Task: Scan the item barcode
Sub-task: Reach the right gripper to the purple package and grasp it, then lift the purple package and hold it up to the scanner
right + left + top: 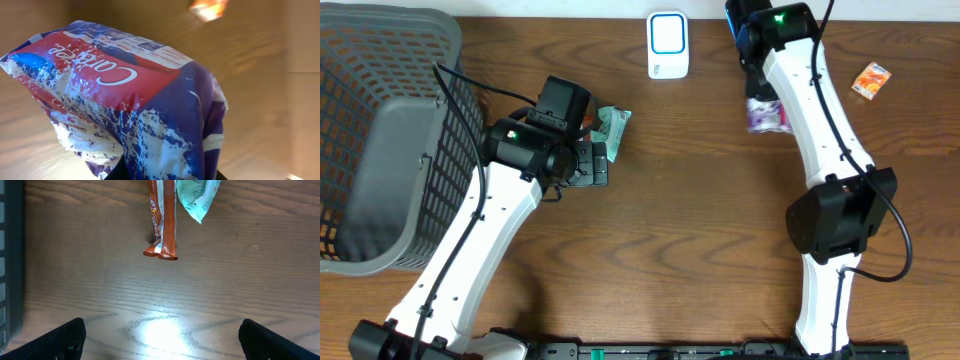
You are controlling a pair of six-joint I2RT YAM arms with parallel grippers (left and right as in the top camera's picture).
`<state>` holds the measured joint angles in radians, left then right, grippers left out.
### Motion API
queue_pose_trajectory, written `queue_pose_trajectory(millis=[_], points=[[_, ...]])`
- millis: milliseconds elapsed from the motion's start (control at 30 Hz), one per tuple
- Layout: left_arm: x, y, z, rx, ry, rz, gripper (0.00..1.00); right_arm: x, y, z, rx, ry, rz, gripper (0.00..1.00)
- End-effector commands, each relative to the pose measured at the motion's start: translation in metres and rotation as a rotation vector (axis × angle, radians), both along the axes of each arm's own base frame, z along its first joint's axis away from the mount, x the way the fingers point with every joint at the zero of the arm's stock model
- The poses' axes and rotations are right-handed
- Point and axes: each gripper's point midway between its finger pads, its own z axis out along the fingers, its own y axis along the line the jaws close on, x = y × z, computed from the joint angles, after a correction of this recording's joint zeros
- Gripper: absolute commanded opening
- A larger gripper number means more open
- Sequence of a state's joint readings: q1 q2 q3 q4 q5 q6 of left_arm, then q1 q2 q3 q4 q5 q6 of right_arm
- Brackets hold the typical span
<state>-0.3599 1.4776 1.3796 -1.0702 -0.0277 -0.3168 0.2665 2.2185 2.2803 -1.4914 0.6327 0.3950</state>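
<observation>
The right tool (pixel 167 175) is clamped on a purple-and-red snack bag (pixel 125 100). The left tool (pixel 161 342) has its jaws wide apart, an orange wrapper (pixel 164 225) just ahead.

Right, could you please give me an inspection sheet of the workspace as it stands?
Surface: wooden table, no spills seen.
Job's things: purple snack bag in the right gripper; white scanner at the far edge.
Clutter: orange wrapper beside teal packet, near the left gripper; orange packet far right.
Grippers: left gripper open, empty; right gripper shut on the bag.
Cables: black cable looped at the right arm's elbow; another along the left arm.
Surroundings: grey basket at the left.
</observation>
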Motion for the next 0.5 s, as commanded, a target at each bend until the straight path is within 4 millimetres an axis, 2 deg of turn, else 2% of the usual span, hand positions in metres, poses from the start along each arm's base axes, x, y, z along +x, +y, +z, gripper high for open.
queue_pose_trajectory(millis=[0,200,367,433,467], points=[[0.001,0.001,0.0,0.001,0.003,-0.001,0.98,0.001,-0.022,0.009,-0.161,-0.044,-0.054,0.01],[0.001,0.001,0.0,0.001,0.003,-0.001,0.98,-0.003,-0.013,-0.03,-0.18,0.014,-0.027,0.01],[0.001,0.001,0.0,0.001,0.003,-0.001,0.98,-0.012,0.013,-0.069,-0.193,0.057,0.045,0.01],[0.001,0.001,0.0,0.001,0.003,-0.001,0.98,-0.017,0.026,-0.081,-0.181,0.081,0.082,0.06],[0.001,0.001,0.0,0.001,0.003,-0.001,0.98,-0.02,0.037,-0.086,-0.161,0.093,0.103,0.13]])
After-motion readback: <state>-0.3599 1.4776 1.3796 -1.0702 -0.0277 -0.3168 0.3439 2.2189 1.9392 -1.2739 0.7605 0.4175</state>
